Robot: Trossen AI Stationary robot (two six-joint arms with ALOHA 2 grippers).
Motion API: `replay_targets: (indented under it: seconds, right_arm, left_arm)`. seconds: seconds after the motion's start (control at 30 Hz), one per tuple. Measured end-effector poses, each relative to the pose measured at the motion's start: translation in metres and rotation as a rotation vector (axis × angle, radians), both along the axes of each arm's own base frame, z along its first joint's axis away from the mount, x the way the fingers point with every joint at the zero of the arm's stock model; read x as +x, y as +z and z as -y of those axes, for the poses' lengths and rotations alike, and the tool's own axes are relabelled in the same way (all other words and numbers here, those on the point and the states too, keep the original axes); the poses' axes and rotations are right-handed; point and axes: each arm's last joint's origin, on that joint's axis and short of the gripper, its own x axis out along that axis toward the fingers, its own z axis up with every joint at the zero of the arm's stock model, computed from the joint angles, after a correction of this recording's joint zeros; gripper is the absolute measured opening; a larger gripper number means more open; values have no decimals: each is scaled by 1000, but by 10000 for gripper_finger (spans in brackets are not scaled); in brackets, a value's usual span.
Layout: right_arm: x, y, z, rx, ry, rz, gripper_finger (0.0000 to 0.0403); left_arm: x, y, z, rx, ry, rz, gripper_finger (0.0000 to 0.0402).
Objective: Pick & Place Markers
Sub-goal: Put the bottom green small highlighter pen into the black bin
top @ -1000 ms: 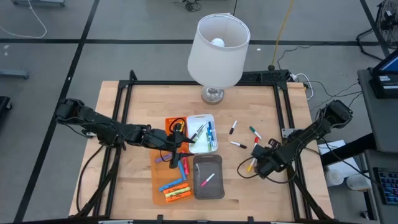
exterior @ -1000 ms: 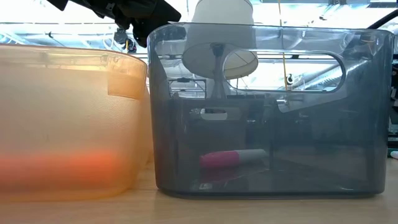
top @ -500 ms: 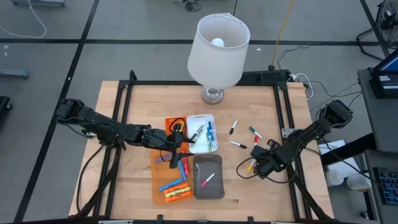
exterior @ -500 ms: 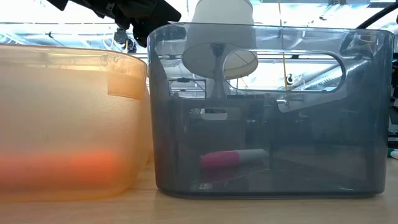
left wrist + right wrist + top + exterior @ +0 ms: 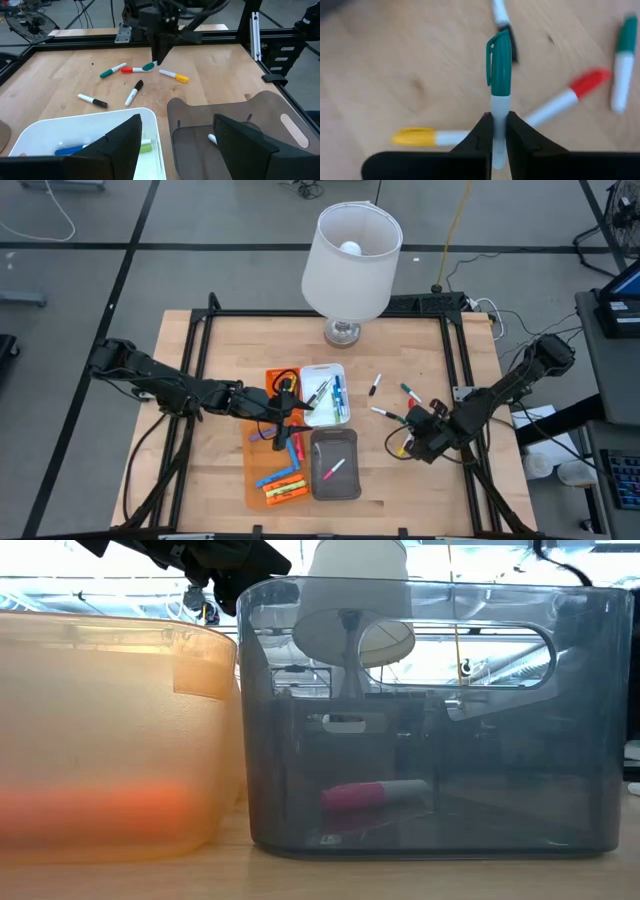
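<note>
Wooden table (image 5: pixel 230 345): a white-shaded lamp (image 5: pixel 352 250) stands at its 12 o'clock edge.

Trays: an orange tray (image 5: pixel 262 468), a white tray (image 5: pixel 340 372) and a grey tray (image 5: pixel 345 442) sit grouped just below the table centre. The orange tray holds orange, blue, red and purple markers; the white tray holds blue, green and dark ones; the grey tray holds a single pink marker (image 5: pixel 333 470).

Left gripper (image 5: pixel 176 135): hovers over the junction of the trays, fingers spread apart, nothing between them.

Right gripper (image 5: pixel 500 131): positioned at about 4 o'clock from the table centre, clenched on a green-capped marker (image 5: pixel 499 65), cap pointing away from the wrist.

Loose markers on the table around the right gripper: a red-capped marker (image 5: pixel 570 99), a yellow-capped marker (image 5: pixel 427 137), a second green-capped marker (image 5: pixel 621 62), and two black-capped markers (image 5: pixel 116 97) lying nearer the white tray.
</note>
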Motion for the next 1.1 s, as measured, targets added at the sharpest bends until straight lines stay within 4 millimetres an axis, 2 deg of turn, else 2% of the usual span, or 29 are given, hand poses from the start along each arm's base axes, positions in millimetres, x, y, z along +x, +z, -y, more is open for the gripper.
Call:
replay_targets:
  seconds: [0.2, 0.5, 0.6, 0.73, 0.93, 1.1]
  right_arm:
    - [13, 11, -9, -36, 160, 193, 15]
    - [51, 40, -40, -26, 536, 618, 15]
    - [62, 41, -50, -16, 632, 717, 15]
    - [82, 43, -64, -56, 681, 670, 15]
    - [123, 51, -93, -121, 727, 504, 15]
    - [150, 39, -113, -204, 817, 385, 15]
  left_arm:
    - [0, 0, 0, 0, 0, 0, 250]
    - [0, 0, 0, 0, 0, 1, 250]
    - [0, 0, 0, 0, 0, 1, 250]
    - [0, 0, 0, 0, 0, 1, 250]
    - [0, 0, 0, 0, 0, 1, 250]
    - [0, 0, 0, 0, 0, 1, 250]
